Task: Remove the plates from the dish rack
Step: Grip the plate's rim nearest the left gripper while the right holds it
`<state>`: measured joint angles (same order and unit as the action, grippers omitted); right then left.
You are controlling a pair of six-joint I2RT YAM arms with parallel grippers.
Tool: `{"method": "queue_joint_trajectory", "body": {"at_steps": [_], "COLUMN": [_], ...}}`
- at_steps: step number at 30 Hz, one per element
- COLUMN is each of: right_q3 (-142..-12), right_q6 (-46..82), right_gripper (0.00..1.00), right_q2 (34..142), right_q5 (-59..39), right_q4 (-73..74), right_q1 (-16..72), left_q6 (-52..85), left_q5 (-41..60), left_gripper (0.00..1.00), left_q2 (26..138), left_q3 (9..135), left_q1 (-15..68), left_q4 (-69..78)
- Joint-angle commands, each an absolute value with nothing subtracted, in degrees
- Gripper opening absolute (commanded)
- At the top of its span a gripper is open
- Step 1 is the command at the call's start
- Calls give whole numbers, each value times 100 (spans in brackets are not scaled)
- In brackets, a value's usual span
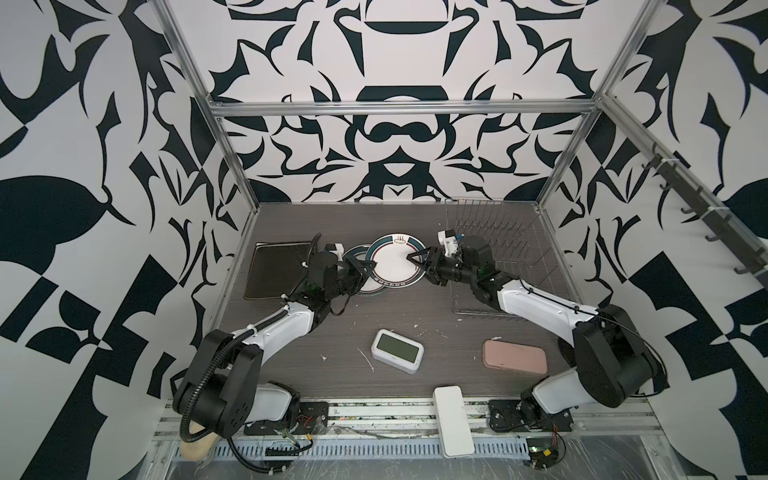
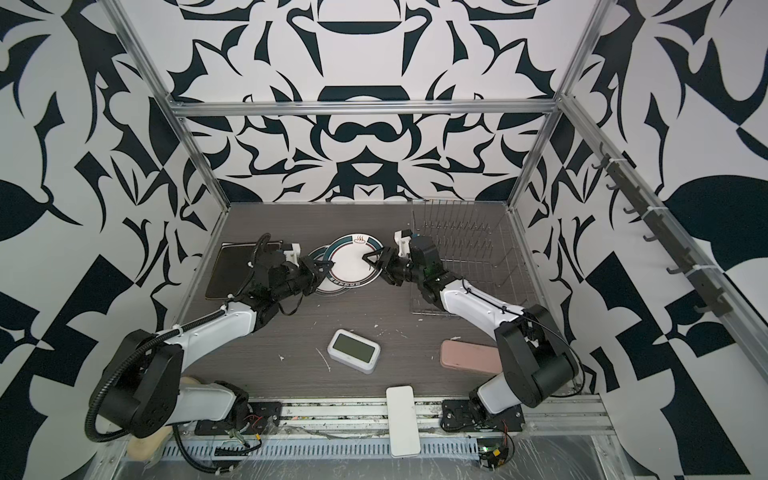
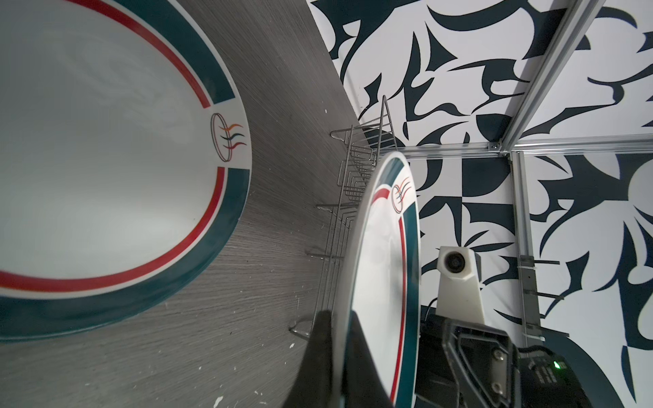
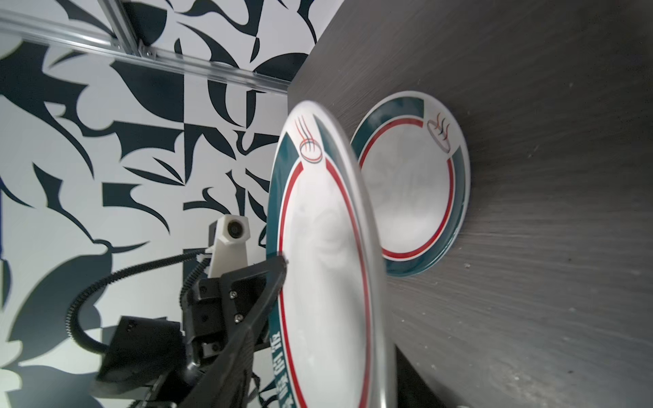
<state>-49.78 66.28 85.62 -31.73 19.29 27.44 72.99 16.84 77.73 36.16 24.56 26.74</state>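
The left tool (image 3: 338, 318) pinches shut on the rim of the raised teal-banded plate (image 3: 378, 265), beside the dish rack (image 3: 353, 176). The right tool (image 1: 417, 259) is open and grips nothing. The plate is likely stiff, slick and breakable, so a rim hold suits.

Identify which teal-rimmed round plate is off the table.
The teal-rimmed plate pinched at its rim by the left gripper, raised and tilted; the other teal-rimmed plate lies flat on the table.

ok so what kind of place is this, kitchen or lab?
Likely a robot test cell, not a kitchen: silver aluminium frame with black-and-white patterned wall panels, two white-and-black robot arms mounted on a front rail.
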Motion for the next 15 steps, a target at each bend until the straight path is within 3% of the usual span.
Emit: {"method": "queue_joint_trajectory", "body": {"at_steps": [1, 5, 7, 15], "right_q3": [-5177, -5209, -5205, -5139], "right_q6": [6650, 6653, 6662, 6542], "right_gripper": [67, 92, 99, 99], "right_q2": [8604, 8630, 8648, 8514], "right_q5": [-3307, -3319, -3374, -3272], "right_q4": [2114, 1848, 1812, 1596], "right_q1": [2672, 2578, 2522, 2459], "left_q6": [7213, 6919, 6836, 6484], "left_q5": [1572, 1330, 1173, 714], "left_gripper": [0, 0, 0, 0], "left_q2": [7656, 7575, 7532, 7456], "left_q3": [3575, 3587, 3514, 3419], "left_q1": [2470, 2470, 2470, 2452], "left_q4": [2807, 2419, 2339, 2038]}}
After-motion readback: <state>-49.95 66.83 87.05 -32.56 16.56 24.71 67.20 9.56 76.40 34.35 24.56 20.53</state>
